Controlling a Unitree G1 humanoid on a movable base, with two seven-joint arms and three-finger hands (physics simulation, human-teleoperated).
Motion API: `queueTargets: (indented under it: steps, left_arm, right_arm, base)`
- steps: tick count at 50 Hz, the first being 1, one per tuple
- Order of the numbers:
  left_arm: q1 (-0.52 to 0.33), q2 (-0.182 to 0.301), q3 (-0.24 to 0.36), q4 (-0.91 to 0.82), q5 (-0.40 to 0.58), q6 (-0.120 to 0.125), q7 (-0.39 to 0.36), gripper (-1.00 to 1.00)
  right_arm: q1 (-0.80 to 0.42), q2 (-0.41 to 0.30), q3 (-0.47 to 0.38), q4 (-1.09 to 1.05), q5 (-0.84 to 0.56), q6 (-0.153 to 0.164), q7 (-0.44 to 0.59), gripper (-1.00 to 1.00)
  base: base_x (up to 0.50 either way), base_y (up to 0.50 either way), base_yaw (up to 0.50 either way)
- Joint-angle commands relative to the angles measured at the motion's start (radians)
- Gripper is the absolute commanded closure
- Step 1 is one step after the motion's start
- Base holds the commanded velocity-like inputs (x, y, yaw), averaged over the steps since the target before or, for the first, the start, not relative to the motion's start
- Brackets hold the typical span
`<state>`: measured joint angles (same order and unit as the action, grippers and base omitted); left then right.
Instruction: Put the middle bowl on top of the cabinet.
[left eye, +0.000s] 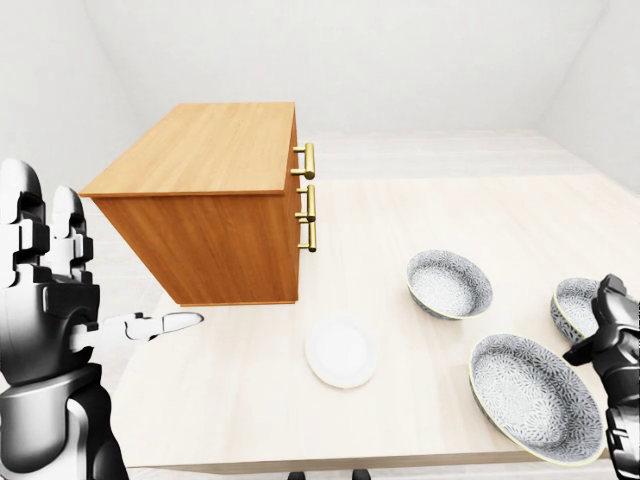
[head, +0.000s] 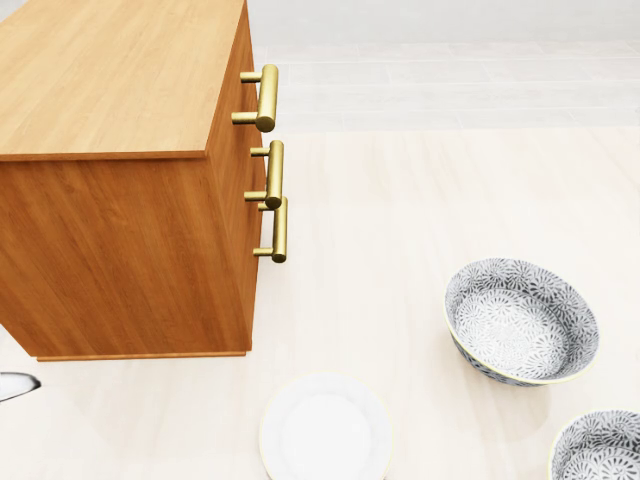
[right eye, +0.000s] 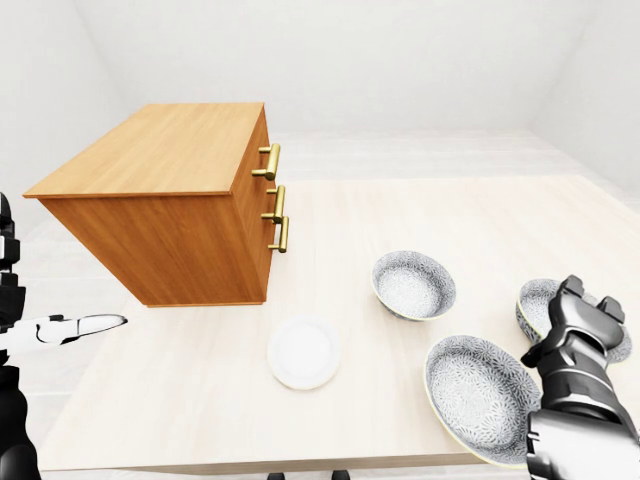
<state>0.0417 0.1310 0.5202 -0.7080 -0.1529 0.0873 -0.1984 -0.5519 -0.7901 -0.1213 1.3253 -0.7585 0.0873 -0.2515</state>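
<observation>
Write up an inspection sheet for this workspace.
Surface: pale wooden table, level.
Job's things: wooden cabinet on the table's left in the left-eye view. Three patterned bowls at right: upper bowl, large bowl, right bowl partly behind the right hand. None lifted.
Clutter: white plate between cabinet and bowls.
Grippers: left hand open, holding nothing; right hand near the bowls, finger state unclear.
Cables: nothing seen.
Surroundings: white walls.

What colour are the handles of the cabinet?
The handles are shiny gold, like brass; the head view shows them best.
</observation>
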Motion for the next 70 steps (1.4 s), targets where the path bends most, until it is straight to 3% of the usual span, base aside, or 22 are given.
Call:
queueTargets:
  steps: [1,18,44,45,46,47,48,49,50,67,70]
  left_arm:
    - [0.002,-0.002,-0.002,-0.005,0.001,0.0,0.0,-1.0]
    - [0.0,-0.002,-0.009,0.009,0.003,0.0,0.003,-1.0]
    - [0.002,0.003,0.025,-0.035,-0.024,0.0,-0.002,-1.0]
    - [0.003,0.003,0.025,-0.035,-0.024,0.0,-0.002,-1.0]
    - [0.002,0.004,0.027,-0.035,-0.023,0.0,-0.002,-1.0]
    - [0.002,0.004,0.028,-0.035,-0.023,0.0,-0.002,-1.0]
    - [0.002,0.004,0.028,-0.035,-0.023,0.0,-0.002,-1.0]
    - [0.002,0.005,0.031,-0.036,-0.025,0.0,-0.002,-1.0]
    - [0.002,0.006,0.037,-0.039,-0.029,0.0,-0.002,-1.0]
    - [0.008,0.001,0.035,-0.02,-0.028,0.0,-0.006,-1.0]
    - [0.01,0.001,0.04,-0.024,-0.033,0.0,-0.007,-1.0]
  right_arm:
    - [0.012,0.015,-0.001,0.005,0.01,0.0,-0.005,-1.0]
    - [0.049,0.04,0.002,0.003,0.029,-0.001,-0.024,-1.0]
    - [0.068,0.065,0.004,0.016,0.044,-0.014,-0.033,-1.0]
    - [0.067,0.066,0.004,0.016,0.045,-0.013,-0.032,-0.77]
    - [0.068,0.067,0.005,0.016,0.044,-0.013,-0.032,0.02]
    - [0.068,0.067,0.006,0.016,0.044,-0.012,-0.031,0.41]
    - [0.067,0.066,0.005,0.015,0.044,-0.012,-0.031,0.59]
    - [0.067,0.066,0.005,0.016,0.044,-0.013,-0.032,0.59]
    - [0.066,0.064,0.005,0.016,0.045,-0.014,-0.028,1.0]
    - [0.062,0.052,0.005,0.008,0.046,-0.015,-0.019,1.0]
    - [0.056,0.049,0.0,0.0,0.056,-0.026,0.002,1.0]
  base:
    - [0.0,0.0,0.0]
    - [0.0,0.0,0.0]
    - [0.0,0.0,0.0]
    - [0.0,0.0,0.0]
    - [0.0,0.0,0.0]
    - [0.0,0.0,0.0]
    - [0.0,0.0,0.0]
    - [0.0,0.0,0.0]
    - [0.0,0.0,0.0]
    - [0.0,0.0,0.0]
    - [0.0,0.0,0.0]
